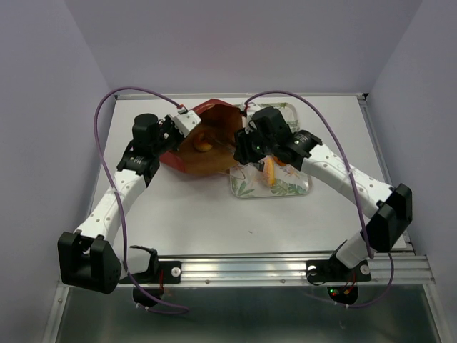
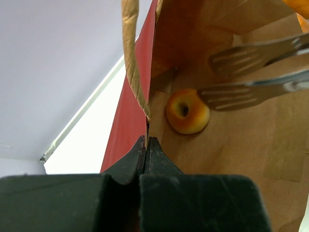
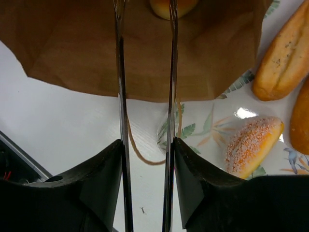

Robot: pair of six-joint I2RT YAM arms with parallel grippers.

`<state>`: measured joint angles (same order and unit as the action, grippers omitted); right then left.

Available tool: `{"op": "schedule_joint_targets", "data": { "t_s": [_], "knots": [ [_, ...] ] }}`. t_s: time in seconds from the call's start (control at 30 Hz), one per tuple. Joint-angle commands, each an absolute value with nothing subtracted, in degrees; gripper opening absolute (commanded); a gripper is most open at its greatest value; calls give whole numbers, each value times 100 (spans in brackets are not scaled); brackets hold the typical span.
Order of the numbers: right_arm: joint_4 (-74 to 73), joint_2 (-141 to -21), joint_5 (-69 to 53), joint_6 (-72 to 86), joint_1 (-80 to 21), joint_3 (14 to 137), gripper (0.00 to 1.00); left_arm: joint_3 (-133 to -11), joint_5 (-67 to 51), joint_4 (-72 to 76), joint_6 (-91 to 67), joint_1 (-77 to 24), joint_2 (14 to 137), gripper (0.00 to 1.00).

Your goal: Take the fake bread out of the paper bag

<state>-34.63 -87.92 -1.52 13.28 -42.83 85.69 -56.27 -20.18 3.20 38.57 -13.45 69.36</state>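
Observation:
The dark red paper bag [image 1: 187, 163] lies on its side, its brown inside [image 2: 231, 145] facing the cameras. A ring-shaped bagel [image 2: 188, 110] lies inside it; it also shows in the top view [image 1: 203, 147] and at the top of the right wrist view [image 3: 166, 6]. My left gripper [image 2: 146, 142] is shut on the bag's rim and holds the mouth up. My right gripper [image 3: 147, 142], part open, holds metal tongs [image 3: 119, 96]. The tong tips [image 2: 231, 95] are inside the bag, spread apart, right beside the bagel. An oblong loaf [image 3: 285, 53] and a sugared piece [image 3: 251, 145] lie on the tray.
The leaf-patterned tray [image 1: 285, 187] sits right of the bag, partly under its mouth, with another orange piece at its edge [image 3: 301, 121]. A thin loop handle [image 2: 130, 53] hangs by the left fingers. Purple cables arc over both arms.

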Motion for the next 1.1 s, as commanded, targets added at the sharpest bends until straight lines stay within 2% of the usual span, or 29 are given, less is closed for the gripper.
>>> {"op": "schedule_joint_targets", "data": {
  "t_s": [0.0, 0.6, 1.07],
  "knots": [
    [-2559, -9218, -343, 1336, -4307, 8877, 49, -5695, -2127, 650, 3823, -1389, 6688, 0],
    [-2241, -10713, 913, 1600, -4307, 9738, 51, -5599, -2250, 571, 3841, -1389, 6688, 0],
    [-2233, -10890, 941, 1749, -4307, 9598, 52, -5616, -2268, 580, 3850, -1389, 6741, 0]
  ]
}}
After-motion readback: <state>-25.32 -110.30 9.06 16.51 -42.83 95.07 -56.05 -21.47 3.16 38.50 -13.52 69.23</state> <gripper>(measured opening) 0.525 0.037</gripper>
